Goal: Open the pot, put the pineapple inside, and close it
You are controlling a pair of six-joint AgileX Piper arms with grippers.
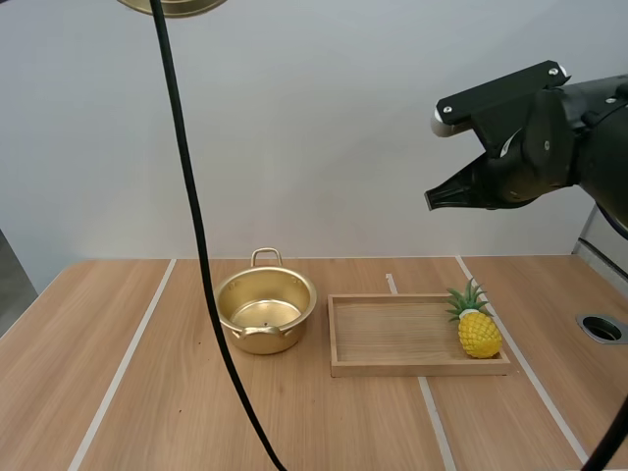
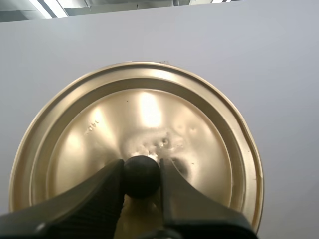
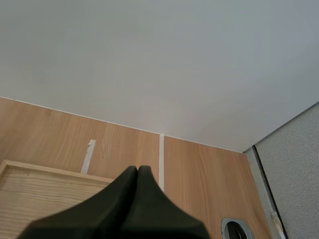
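While L jaws pinch lid knob [image 2: 141, 175], R jaws sit closed above tray [image 1: 388, 332].

Right arm [image 1: 554, 147], upper right of the frame: matte black, bulky rounded housing. Flat angular black bracket [image 1: 500, 93] on top, with a white rounded cap [image 1: 439, 124] at its end. Jaws taper to a dark wedge. Left arm's fingers [image 2: 94, 199]: black, curved, fine ribbed texture on the inner faces.
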